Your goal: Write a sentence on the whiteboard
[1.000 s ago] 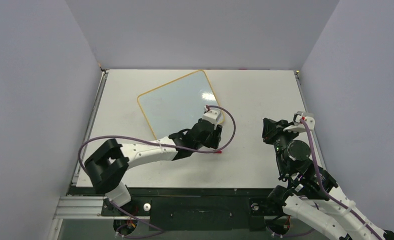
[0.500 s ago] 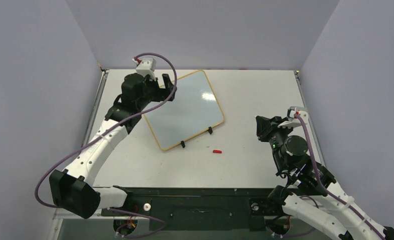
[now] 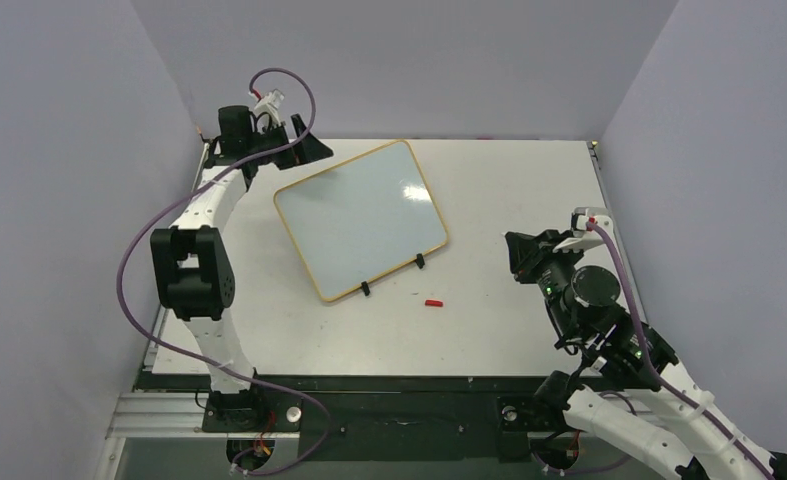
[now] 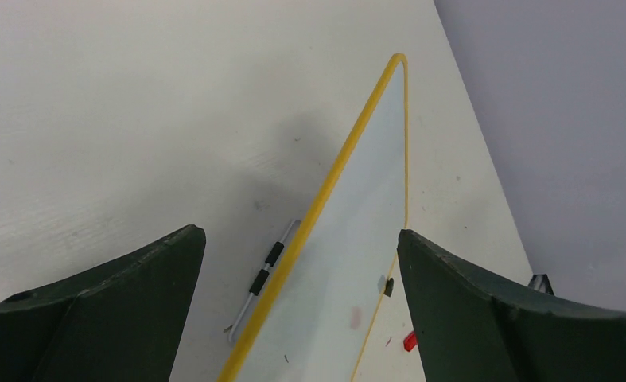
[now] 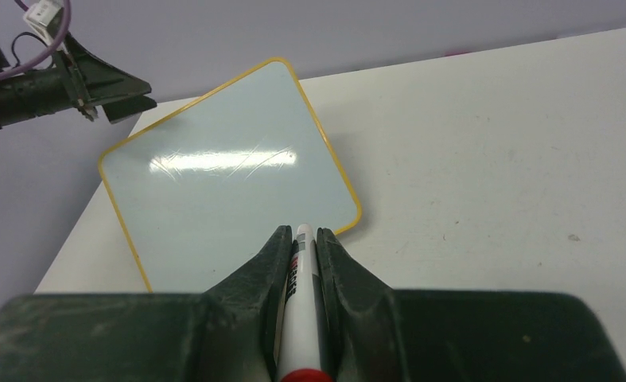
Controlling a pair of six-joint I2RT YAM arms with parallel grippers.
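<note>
At tabletop's (image 3: 509, 180) far-left corner, beside whiteboard (image 3: 359, 215): left gripper (image 3: 307, 148), fingers wide apart. Near right edge: right gripper (image 5: 303, 233), clamped on marker (image 5: 300, 302).

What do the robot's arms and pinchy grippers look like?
Both the left arm and right arm have white tube-like links joined by chunky black joints. A thin purple cable runs along each one, ending in a small white plug. The left gripper and right gripper each have two dark green, wedge-shaped fingers.
</note>
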